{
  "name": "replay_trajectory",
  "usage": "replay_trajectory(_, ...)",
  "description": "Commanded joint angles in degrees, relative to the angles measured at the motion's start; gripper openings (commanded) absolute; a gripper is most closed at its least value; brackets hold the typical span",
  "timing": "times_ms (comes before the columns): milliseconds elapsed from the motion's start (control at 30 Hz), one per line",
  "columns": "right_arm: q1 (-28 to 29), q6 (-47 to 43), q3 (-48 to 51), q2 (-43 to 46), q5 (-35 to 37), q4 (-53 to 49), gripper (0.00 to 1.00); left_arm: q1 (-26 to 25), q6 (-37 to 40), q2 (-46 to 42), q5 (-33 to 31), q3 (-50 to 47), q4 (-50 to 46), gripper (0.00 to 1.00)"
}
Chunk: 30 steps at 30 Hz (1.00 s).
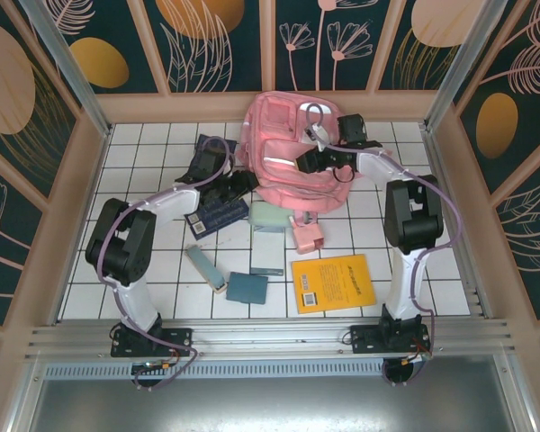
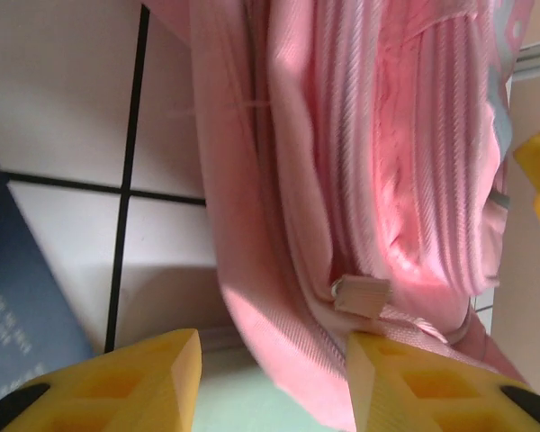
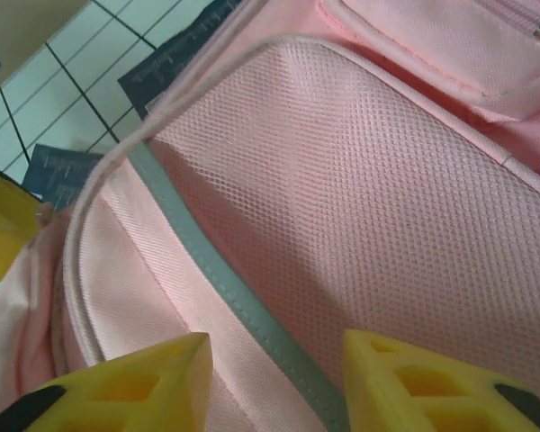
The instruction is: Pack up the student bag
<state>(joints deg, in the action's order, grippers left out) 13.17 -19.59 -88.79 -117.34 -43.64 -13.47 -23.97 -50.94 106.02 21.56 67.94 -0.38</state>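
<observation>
Student bag, a large pink fabric backpack with silver-grey trim, lies at the far middle of the white tiled table, top toward the back wall.

Left side. My left claw sits at the bag's left edge, just past a dark blue book lying flat on the tiles. Left wrist view: claw released, yellow fingers partly open. A fold of the bag's pink fabric hangs between them, and neither finger presses on it. A small white zipper tab sits just above the right-hand finger; I cannot tell if they touch.

Front left. A pale teal flat case lies aslant. Just right of it is a dark teal rectangular notebook.

Centre. A pale green rectangular pouch lies just beside the bag's near edge. A small pink box is next to it on the right. A yellow paperback book lies flat nearer the front, apart from both.

Right side. My right claw is over the bag's front face, pointing left. Right wrist view: claw released as well, fingers apart, holding nothing. Beyond them are a pink mesh panel and a grey trim band running diagonally. I cannot tell whether the fingertips touch the fabric.
</observation>
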Motion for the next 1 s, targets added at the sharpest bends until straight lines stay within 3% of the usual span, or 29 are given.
replay_trajectory(0,-0.8,-9.2,-1.1,1.0,-3.8,3.0,0.49,-0.2,-0.6,1.7,-0.6,3.8,-2.6,0.47)
replay_trajectory(167,-2.4,-15.4,-18.8,-10.2,-13.9,-15.0,0.53,-0.2,-0.3,1.6,1.8,3.1,-2.1,0.46)
replay_trajectory(300,-2.0,-17.3,-23.0,-14.2,-17.7,-20.4,0.56,-0.2,0.1,1.3,3.2,1.9,-1.5,0.45)
replay_trajectory(567,0.6,-18.7,-21.5,-16.7,-11.0,-23.0,0.61,-0.2,0.4,2.9,3.8,2.9,-1.2,0.44)
replay_trajectory(667,0.7,-18.6,-20.4,-16.4,-12.7,-23.1,0.57,-0.2,0.7,3.6,3.5,3.6,-1.3,0.44)
replay_trajectory(967,3.3,-20.2,-19.0,-14.6,-13.1,-23.9,0.27,0.3,2.0,8.2,2.8,9.8,-3.5,0.43)
